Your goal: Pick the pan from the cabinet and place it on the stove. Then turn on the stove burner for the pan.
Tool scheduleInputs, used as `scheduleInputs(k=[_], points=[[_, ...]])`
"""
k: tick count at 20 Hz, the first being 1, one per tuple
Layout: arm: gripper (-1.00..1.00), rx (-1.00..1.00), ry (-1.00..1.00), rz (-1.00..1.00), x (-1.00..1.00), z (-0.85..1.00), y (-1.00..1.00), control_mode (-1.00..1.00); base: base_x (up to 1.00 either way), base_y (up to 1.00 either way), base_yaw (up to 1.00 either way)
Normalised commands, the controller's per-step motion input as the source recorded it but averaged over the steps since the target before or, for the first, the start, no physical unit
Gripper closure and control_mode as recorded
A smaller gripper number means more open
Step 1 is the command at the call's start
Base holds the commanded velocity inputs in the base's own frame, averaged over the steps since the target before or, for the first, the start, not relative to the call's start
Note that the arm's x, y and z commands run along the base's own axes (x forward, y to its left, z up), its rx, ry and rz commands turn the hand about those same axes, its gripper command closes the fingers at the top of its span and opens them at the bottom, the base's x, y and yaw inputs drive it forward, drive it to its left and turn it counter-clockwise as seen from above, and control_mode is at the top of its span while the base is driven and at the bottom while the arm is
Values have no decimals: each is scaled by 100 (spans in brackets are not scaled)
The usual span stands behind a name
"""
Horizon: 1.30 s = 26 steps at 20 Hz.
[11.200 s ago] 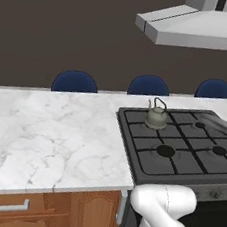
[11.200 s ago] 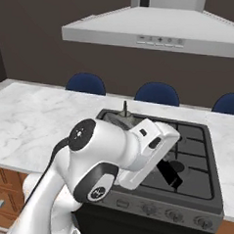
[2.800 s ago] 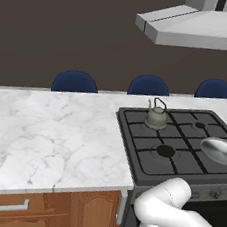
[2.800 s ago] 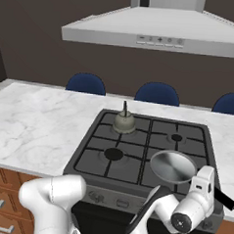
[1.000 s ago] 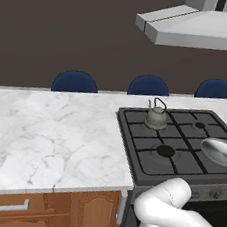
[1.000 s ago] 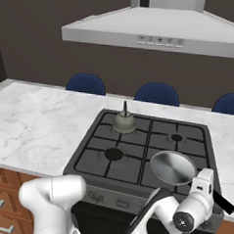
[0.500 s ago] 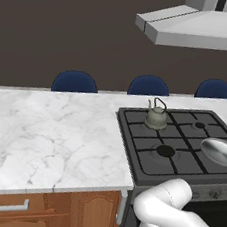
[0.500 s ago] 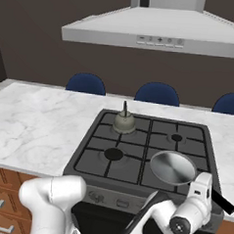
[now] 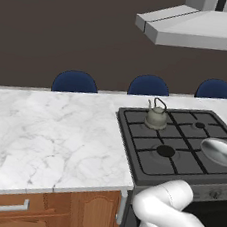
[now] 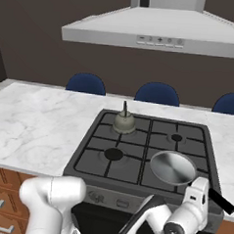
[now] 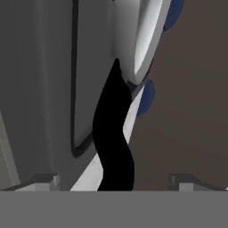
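Note:
The shiny silver pan (image 10: 172,167) sits on the front right burner of the black stove (image 10: 137,140), also seen as the pan (image 9: 222,151) at the right edge of the stove (image 9: 147,145). Its black handle (image 10: 222,201) points toward the stove's front right corner. My gripper (image 11: 116,178) is open, and the handle (image 11: 113,133) runs up between the two widely spaced fingertips without touching either. In the right base view the white hand (image 10: 196,200) hangs just off the stove's front edge beside the handle. The cabinet is in view below the counter.
A small grey-green kettle (image 10: 124,122) stands on the back left burner. Knobs (image 10: 98,198) line the stove's front panel. A steel hood (image 10: 158,33) hangs overhead. White marble counter (image 9: 52,133) stretches left; blue chair backs (image 9: 75,82) stand behind it.
The hand has slid a little lower and away from the pan along the handle. The pan rests unmoved on its burner.

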Motion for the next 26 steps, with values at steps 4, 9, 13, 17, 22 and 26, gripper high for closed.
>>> scheduleInputs(k=[4,9,13,17,22,26], points=[[-100,0,0,-1,-38,-16,13,-100,0,0,0],[-100,0,0,0,-54,-14,11,-100,0,0,0],[-100,0,-1,0,-74,-5,5,-100,0,0,0],[-100,6,-7,0,-94,0,0,-100,0,0,0],[-100,14,-10,0,-100,0,0,-100,0,0,0],[-100,18,-13,0,-100,0,0,-100,0,0,0]])
